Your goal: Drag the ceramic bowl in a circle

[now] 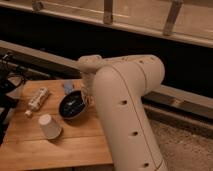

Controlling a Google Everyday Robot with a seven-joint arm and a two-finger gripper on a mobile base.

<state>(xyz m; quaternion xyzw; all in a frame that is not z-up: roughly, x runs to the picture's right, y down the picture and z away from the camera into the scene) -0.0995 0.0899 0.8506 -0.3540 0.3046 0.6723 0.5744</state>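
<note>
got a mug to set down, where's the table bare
Bare wood along the front edge of the table, in front of the cup, across to the arm. Crowded at the back: bottle, blue object, bowl, with the claw at its right rim.

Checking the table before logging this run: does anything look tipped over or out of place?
The white cup stands upside down beside the ceramic bowl, and the bottle lies on its side; nothing looks spilled. The gripper is at the bowl's rim.
</note>
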